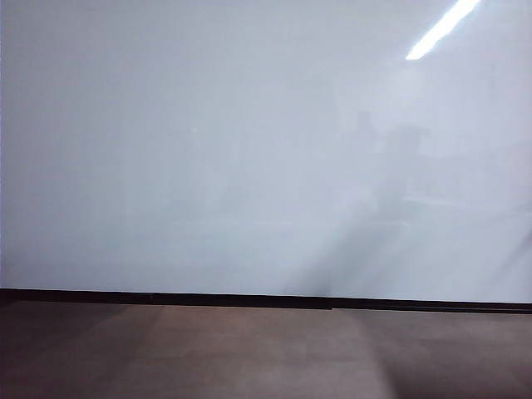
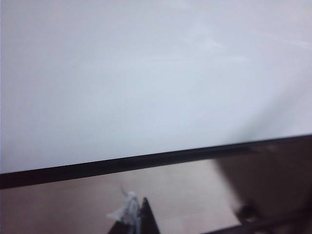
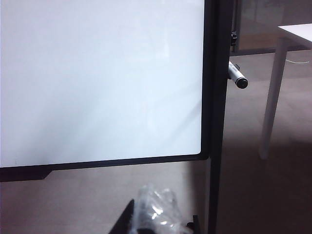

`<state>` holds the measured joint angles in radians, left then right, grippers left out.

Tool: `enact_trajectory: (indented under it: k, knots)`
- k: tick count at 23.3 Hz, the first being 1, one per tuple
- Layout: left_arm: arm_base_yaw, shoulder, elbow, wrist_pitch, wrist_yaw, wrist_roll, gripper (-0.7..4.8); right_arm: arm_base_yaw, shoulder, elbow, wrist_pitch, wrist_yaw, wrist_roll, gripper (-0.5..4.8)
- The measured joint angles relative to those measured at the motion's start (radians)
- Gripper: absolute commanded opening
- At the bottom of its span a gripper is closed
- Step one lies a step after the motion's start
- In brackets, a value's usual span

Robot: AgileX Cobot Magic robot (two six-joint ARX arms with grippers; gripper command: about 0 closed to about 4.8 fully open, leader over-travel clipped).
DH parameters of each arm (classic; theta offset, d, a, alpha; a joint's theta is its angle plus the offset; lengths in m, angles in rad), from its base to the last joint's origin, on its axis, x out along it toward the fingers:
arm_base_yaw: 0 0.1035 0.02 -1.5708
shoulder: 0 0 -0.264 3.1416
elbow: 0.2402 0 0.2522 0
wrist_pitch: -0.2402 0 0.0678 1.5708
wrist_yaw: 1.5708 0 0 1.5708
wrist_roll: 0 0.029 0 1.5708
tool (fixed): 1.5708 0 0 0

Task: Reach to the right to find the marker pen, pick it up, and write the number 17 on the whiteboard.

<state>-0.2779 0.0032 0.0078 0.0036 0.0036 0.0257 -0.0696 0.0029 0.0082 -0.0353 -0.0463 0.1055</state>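
Clear crinkled plastic wrap covers the right gripper (image 3: 158,222) at the near edge of its wrist view; it is open and empty. In the left wrist view you get only a dark tip with a scrap of white wrap, the left gripper (image 2: 134,217), and you cannot tell whether it is parted or closed. Neither gripper appears in the exterior view.

Beyond the right gripper stands the whiteboard (image 3: 97,78), glossy, blank, black-framed. The marker pen (image 3: 237,77) sits just past the board's black side post (image 3: 218,122), apparently clipped to it, with only its dark-capped end poking out. Its long axis seems to run diagonally, cap end angled down and toward the camera.

Expect the pen to be light, stiff and smooth, so it may slip between wrapped fingers. You would do best to pinch it across the middle of the barrel, square to its length, though that part is hidden here. Farther off stands a white table (image 3: 295,31).
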Motion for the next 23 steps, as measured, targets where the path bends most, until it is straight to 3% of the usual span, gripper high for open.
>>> enact_trajectory:
  k: [12, 19, 23]
  knots:
    - [-0.365, 0.000, 0.000, 0.000, -0.003, 0.000, -0.05, 0.000, 0.000, 0.000, 0.005, -0.001, 0.000, -0.06]
    - [-0.439, 0.000, 0.000, 0.000, -0.003, 0.000, -0.05, 0.000, 0.000, 0.000, 0.061, 0.000, 0.045, -0.06]
    - [-0.439, 0.000, 0.000, 0.000, -0.004, 0.000, -0.05, 0.000, 0.000, 0.002, 0.203, 0.021, 0.058, -0.06]
